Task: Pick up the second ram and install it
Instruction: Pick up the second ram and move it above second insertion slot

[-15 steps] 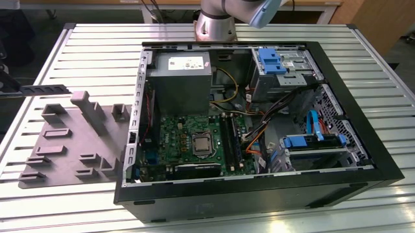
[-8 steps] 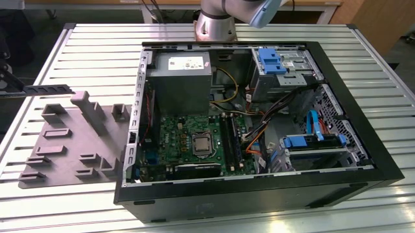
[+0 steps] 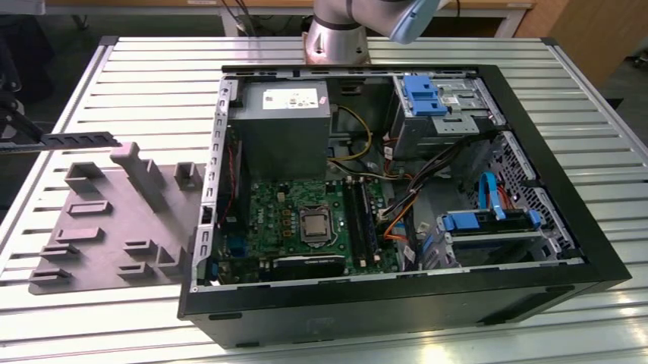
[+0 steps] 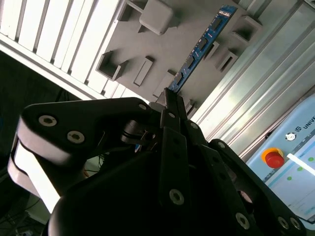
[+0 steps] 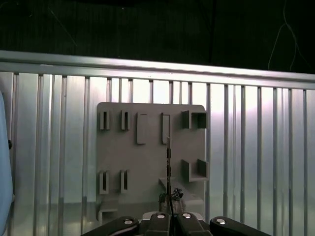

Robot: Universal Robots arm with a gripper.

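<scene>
Pale ribbed aluminium table top (image 3: pixel 121 68) under everything, slats running left to right in the exterior view. Dark floor past its railed edge in the first wrist view. Wooden furniture (image 3: pixel 567 23) at the far side of the room, with the silver base of the robot arm (image 3: pixel 339 34) in front of it, at the table's far edge.

Large black open-sided computer case (image 3: pixel 567 250) lying on the exterior view's right of the table. Inside it, a grey metal power supply box (image 3: pixel 278 121) at the far end and a green motherboard (image 3: pixel 303 220) at the near end.

Flat grey plastic tray with raised blocks (image 3: pixel 102 220) on the exterior view's left, just beside the case.

Pale blue control pendant with a red round button (image 4: pixel 273 158) beside the table in the second wrist view.

Black two-fingered gripper (image 4: pixel 170 96) over the tray, fingers pressed together on one end of the second ram (image 4: pixel 202 46), a thin, flat, long blue memory stick with dark chips. Stick reaching straight out from the fingertips, its free end in front of the tray (image 5: pixel 147 167) in both wrist views, seen edge-on (image 5: pixel 169 167) in the first wrist view. Cannot tell whether the free end touches the tray.
</scene>
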